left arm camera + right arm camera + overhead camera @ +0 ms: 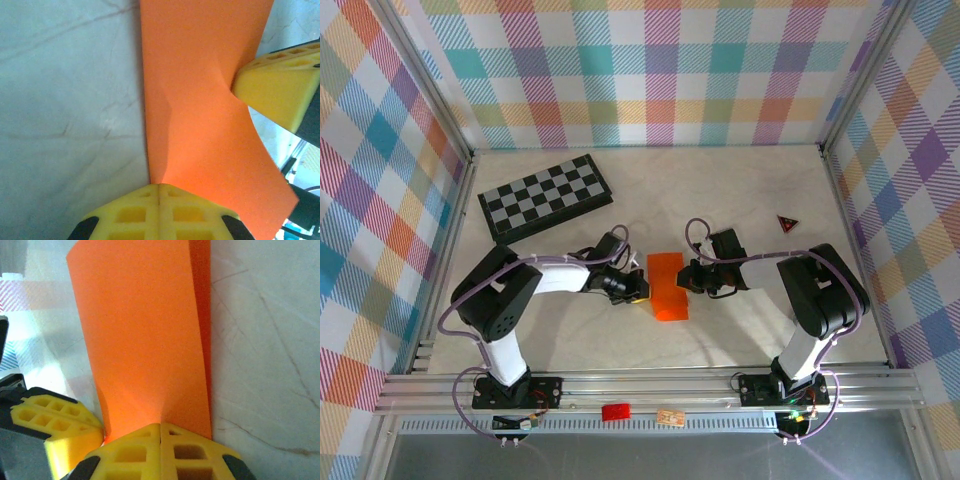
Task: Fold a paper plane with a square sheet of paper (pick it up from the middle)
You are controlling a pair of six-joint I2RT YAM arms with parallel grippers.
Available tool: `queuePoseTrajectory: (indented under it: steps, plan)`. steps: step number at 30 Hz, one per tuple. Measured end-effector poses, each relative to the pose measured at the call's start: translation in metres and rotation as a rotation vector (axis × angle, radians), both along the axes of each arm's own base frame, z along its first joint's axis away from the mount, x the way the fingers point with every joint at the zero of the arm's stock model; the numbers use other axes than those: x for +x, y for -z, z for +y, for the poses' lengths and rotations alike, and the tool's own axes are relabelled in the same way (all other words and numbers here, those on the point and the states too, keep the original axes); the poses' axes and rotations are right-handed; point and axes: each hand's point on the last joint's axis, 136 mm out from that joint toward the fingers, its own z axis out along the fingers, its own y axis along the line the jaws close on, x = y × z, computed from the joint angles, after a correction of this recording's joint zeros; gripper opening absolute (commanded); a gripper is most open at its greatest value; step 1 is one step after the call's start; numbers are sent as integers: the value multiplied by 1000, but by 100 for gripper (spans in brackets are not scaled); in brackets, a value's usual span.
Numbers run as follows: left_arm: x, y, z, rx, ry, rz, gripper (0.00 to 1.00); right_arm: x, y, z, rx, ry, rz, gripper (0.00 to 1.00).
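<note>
Early stage, I reckon: the orange paper [667,287] looks folded once into a narrow rectangle, with a doubled layer along one edge in my right wrist view. No pointed nose or wings yet. The left gripper [159,192] and right gripper [160,432] are both clamped tight, each pressing the paper down on the table, paper spanning between them. Paper is thin, matte, slightly buckled; table [60,100] is pale and veined.
</note>
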Motion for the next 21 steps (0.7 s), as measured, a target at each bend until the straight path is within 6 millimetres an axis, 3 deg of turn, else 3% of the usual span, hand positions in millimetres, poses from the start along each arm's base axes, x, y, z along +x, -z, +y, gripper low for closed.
queuePoseTrajectory:
  steps: [7, 10, 16, 21]
  plan:
    - [6, -22, -26, -103, -27, 10, 0, 0, 0, 0, -1, 0, -1, 0]
    - [3, -19, -37, -114, -11, 15, 0, 0, 0, 0, -4, 0, -1, 0]
    - [-9, 5, -29, -56, -10, 58, 0, 0, 0, 0, -7, 2, -3, 0]
    - [-12, 7, -22, -33, 23, 6, 0, 0, 0, 0, -8, 2, -3, 0]
